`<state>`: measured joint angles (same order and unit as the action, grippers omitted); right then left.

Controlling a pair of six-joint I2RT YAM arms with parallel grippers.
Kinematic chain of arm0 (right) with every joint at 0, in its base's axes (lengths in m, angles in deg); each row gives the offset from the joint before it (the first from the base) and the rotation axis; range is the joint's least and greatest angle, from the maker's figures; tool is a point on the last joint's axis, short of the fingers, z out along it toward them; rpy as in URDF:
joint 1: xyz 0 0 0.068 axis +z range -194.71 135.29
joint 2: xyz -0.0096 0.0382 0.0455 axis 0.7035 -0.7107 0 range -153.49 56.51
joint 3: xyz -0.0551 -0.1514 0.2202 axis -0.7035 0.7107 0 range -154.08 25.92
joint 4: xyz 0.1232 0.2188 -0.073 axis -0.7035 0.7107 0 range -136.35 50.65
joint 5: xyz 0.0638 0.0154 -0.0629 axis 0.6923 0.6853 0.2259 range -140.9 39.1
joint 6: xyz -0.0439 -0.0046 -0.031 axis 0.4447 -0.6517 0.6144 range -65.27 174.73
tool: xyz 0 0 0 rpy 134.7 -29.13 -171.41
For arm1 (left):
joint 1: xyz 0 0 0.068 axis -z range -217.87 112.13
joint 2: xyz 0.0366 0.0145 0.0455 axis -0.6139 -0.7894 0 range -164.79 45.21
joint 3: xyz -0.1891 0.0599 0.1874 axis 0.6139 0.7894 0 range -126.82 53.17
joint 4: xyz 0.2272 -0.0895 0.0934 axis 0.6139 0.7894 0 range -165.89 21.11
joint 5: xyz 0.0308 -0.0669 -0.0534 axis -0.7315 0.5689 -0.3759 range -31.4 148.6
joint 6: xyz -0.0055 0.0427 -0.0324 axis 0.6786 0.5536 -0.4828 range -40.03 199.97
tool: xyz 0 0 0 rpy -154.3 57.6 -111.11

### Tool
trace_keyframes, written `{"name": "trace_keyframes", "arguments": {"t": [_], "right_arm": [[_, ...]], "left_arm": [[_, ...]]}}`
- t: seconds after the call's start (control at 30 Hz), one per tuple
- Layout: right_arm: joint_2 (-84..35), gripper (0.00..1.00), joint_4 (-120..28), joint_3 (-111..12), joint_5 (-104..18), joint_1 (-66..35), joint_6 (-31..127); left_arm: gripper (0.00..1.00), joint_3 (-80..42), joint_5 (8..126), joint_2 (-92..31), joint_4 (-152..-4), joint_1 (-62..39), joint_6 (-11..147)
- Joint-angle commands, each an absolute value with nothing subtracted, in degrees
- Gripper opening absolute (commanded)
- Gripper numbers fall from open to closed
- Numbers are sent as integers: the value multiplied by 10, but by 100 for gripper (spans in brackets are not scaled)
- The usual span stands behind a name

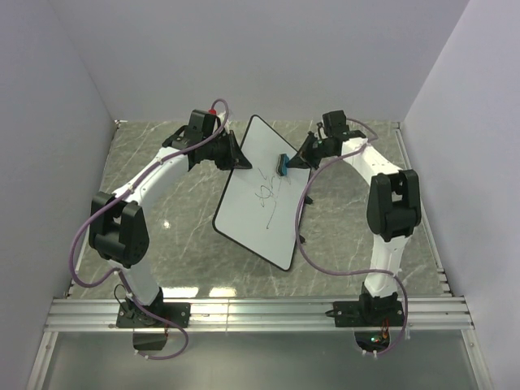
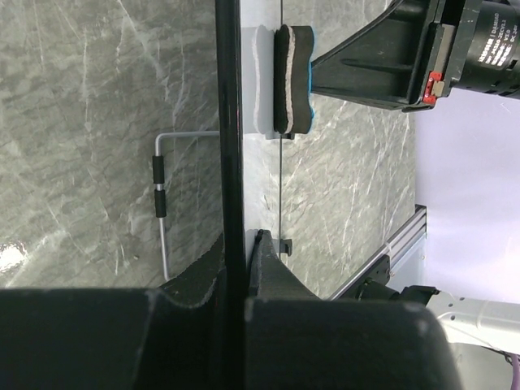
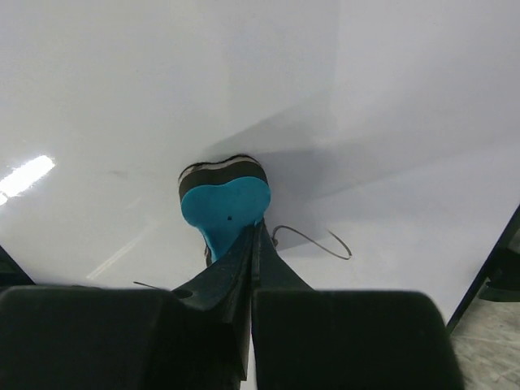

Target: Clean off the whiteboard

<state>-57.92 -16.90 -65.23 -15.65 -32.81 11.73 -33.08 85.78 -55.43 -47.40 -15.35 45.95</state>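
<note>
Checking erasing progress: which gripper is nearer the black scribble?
Right. The right gripper holds the eraser on the whiteboard beside the scribble; the left gripper clamps the board's edge.

Whiteboard [image 1: 260,215] at the middle of the bench [image 1: 357,236], between the two arms. The left fingers [image 1: 241,159] close on its left edge, about midway along. The right fingers [image 1: 301,154], to the board's right, pinch the eraser [image 1: 284,165], which sits against the far right part of the board's face. Scribbles [image 1: 266,195] lie on the face, just near of the eraser.
</note>
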Motion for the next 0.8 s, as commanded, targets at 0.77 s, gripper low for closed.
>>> {"name": "trace_keyframes", "arguments": {"t": [0.77], "right_arm": [[-529,0,-87,-666,-192,-243,181]], "left_arm": [[0,-290,751,-602,-363,-103,620]]}}
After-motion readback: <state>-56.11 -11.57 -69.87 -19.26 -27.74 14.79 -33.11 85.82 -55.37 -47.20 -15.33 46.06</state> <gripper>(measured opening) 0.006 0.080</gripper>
